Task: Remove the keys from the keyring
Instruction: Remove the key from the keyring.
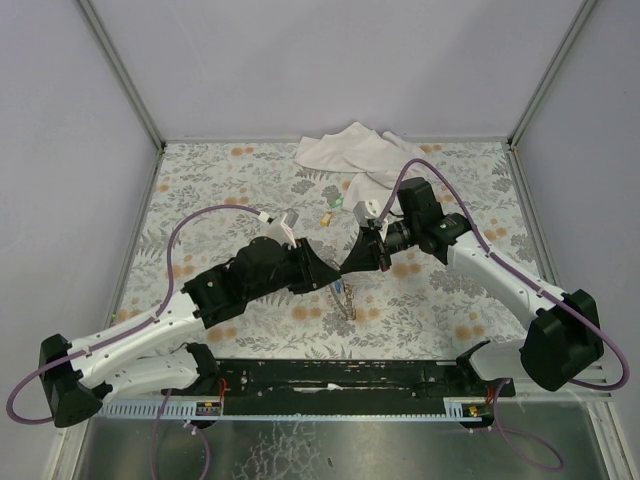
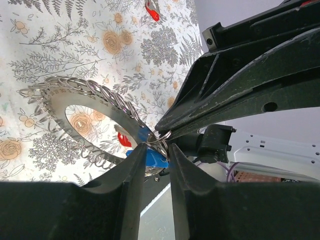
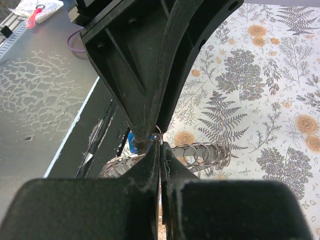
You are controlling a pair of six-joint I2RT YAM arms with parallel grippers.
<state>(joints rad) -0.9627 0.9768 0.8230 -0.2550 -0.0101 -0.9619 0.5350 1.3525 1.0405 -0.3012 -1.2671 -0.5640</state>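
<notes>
Top external view: my two arms meet over the middle of the flowered surface (image 1: 200,180). The keyring (image 1: 346,298) hangs below that meeting point, its long axis running toward my bases.
Seen only from above: the white cloth (image 1: 350,150) at the far edge, and near it two loose keys, a green key (image 1: 341,200) and a brass key (image 1: 327,214).
Left wrist view: the chain bends into an open loop out to the left, one end coming in at my fingertips. A loose red key (image 2: 152,10) lies on the surface at the top edge.
Left gripper (image 2: 157,150): the fingers stand narrowly apart with the blue key (image 2: 156,160) between them. Whether they already pinch it I cannot tell.
Beside it: a second red key on the chain (image 2: 124,140), just left of the blue key.
Right wrist view: the chain runs crosswise just beyond my fingertips, with the blue key peeking out to the left.
Right gripper (image 3: 160,149): closed tight on a thin wire ring of the keyring.
Count: one keyring, one cloth, five keys (one blue, two red, one green, one brass).
</notes>
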